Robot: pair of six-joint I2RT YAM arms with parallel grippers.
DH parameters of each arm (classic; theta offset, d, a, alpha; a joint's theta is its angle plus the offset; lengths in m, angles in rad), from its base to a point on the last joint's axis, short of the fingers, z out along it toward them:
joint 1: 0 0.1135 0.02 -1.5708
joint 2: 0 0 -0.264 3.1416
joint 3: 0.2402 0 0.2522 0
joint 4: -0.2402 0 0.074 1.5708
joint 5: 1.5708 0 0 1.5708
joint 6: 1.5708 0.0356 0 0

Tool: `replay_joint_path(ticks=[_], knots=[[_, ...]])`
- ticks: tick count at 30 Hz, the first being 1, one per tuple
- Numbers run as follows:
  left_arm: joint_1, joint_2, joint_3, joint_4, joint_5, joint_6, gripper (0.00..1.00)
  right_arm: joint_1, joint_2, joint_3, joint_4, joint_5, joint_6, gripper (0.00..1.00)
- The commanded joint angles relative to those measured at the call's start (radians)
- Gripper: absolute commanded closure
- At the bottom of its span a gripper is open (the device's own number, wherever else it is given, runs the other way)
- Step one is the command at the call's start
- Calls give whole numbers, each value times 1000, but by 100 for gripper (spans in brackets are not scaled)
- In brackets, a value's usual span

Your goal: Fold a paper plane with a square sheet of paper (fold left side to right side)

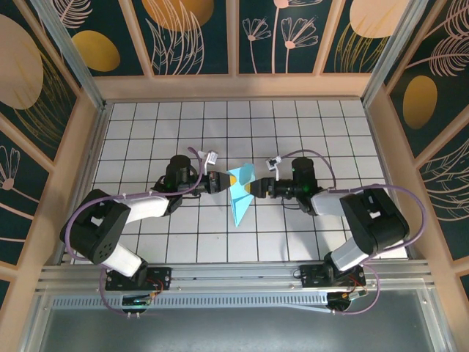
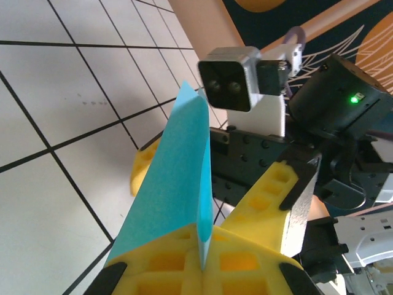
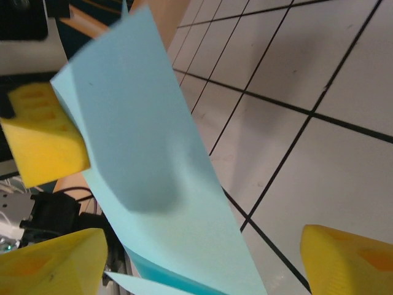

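Wrist view catches left hand pinching paper plane.

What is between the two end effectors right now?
The folded blue paper, pinched by the left end effector; the right end effector is open. Seen from the top camera.
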Motion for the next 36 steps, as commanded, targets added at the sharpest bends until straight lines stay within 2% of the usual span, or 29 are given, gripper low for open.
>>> replay_joint_path(ticks=[1,4,11,21,26,27,28,30,31,34,36], knots=[[4,2,0,33,22,15,100,10,18,32,90,-48,18,23],[4,7,6,-18,-22,37,100,9,-18,36,52,-30,-2,26],[4,31,15,-90,-76,71,100,-3,-82,64,-129,17,-94,45],[4,55,-6,-89,-44,87,100,-3,-89,78,-184,98,-98,70],[4,62,-20,-97,-60,95,100,-2,-73,87,-199,130,-84,93],[4,58,-24,-100,-75,98,94,-3,-69,90,-211,143,-83,99],[4,52,-28,-107,-91,102,83,-3,-67,94,-227,157,-83,100],[4,30,-38,-127,-133,116,65,-4,-51,104,-265,181,-76,100],[4,16,-41,-141,-157,123,60,-3,-42,108,-277,189,-65,100],[4,-42,-40,-219,-239,154,52,-1,-18,117,-324,216,-16,100],[4,-92,-36,-294,-294,187,51,0,-13,128,-379,256,24,100]])
